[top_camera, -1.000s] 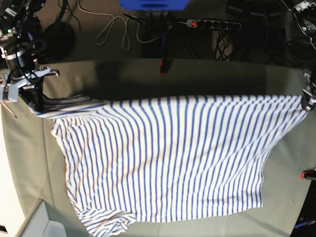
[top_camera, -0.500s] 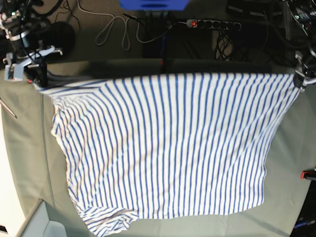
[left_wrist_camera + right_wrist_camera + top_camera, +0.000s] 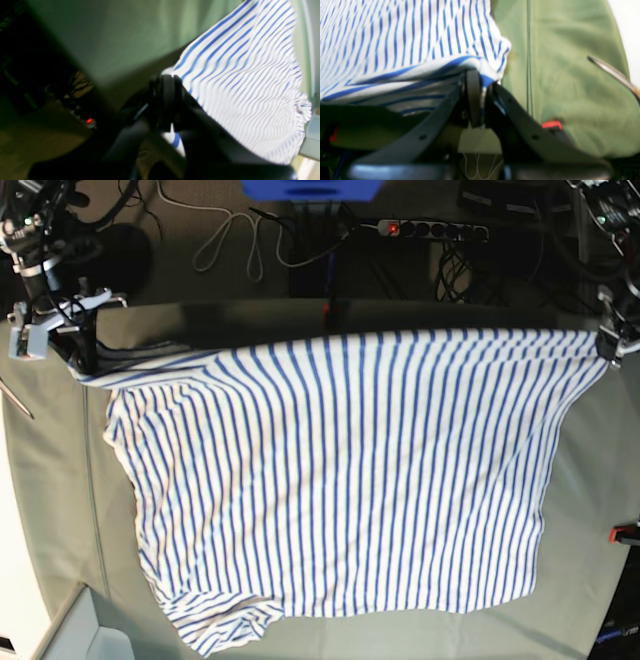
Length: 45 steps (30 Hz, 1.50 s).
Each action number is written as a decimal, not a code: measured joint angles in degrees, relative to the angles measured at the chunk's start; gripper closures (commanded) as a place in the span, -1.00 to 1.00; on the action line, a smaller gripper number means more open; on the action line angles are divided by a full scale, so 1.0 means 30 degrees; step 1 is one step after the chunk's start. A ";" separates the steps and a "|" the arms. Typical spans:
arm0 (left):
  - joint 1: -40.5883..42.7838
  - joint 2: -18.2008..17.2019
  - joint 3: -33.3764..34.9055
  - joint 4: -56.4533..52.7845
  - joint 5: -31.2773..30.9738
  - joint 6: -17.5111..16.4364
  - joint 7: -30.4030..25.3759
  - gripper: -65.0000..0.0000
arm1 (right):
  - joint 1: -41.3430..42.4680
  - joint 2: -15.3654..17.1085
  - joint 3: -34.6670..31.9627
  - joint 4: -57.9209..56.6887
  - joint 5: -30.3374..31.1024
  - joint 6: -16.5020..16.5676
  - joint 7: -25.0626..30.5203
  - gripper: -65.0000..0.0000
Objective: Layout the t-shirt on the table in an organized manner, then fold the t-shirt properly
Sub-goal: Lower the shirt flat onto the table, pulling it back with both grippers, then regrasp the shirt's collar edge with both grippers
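Left wrist view: left tool [image 3: 167,100] is clamped narrow on a corner of the t-shirt [image 3: 250,82], fabric pinched between the dark pads, a bit of white and blue cloth poking out below the pinch. From the tool the shirt fans out up and to the right, stretched fairly taut, stripes running away from the pinch. Green table [image 3: 125,37] cloth lies above and left of the tool. Lower left of the tool, dark floor area with a small red light [image 3: 89,121]. View is blurry.

Right wrist view: right tool [image 3: 477,100] is closed tight on a bunched edge of the t-shirt [image 3: 407,37]. Shirt spreads up and left from the tool, folded layers right at the pinch. Green table [image 3: 570,87] to the right of the tool, a seam line running down it just beside the grip. Red clamp [image 3: 552,124] sits lower right of the tool.

Base view: left tool [image 3: 606,340] and right tool [image 3: 78,352] each hold one far corner of the t-shirt [image 3: 340,480], top edge pulled in a near-straight line between them. The rest of the shirt lies on the table [image 3: 50,500] on the near side of both tools, bottom-left corner crumpled. Power strip [image 3: 430,228] on the floor beyond the table.
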 measured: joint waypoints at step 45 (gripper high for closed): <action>-1.0797 -0.1078 0.2251 -1.0542 0.4488 0.0138 -0.2594 0.87 | 1.2903 0.1923 -0.3840 -1.4047 -0.7162 -0.0058 0.2645 0.89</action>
